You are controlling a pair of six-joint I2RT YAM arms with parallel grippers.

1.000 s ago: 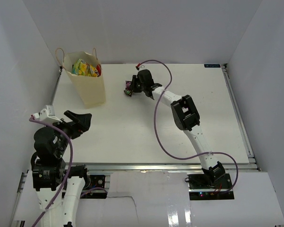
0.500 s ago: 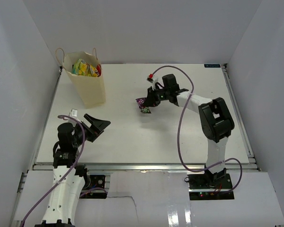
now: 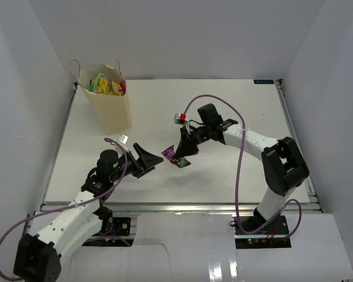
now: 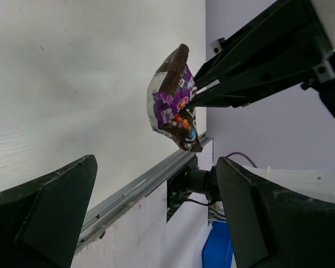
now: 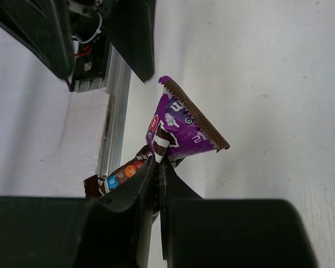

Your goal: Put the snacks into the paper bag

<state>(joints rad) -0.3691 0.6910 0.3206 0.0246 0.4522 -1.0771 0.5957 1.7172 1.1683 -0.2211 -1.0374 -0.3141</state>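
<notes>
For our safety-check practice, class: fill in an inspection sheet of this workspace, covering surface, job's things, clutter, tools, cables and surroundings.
Surface: white table, with the bag standing on it.
Job's things: paper bag upright near the far left corner, packets showing in its open top; purple packet held above the table, between the two arms.
Clutter: nothing seen.
Tools: right tool shut on the purple packet; left tool open, facing the packet, not touching it.
Cables: purple cable loops along the right arm; another cable along the left arm.
Surroundings: white walls on three sides.
</notes>
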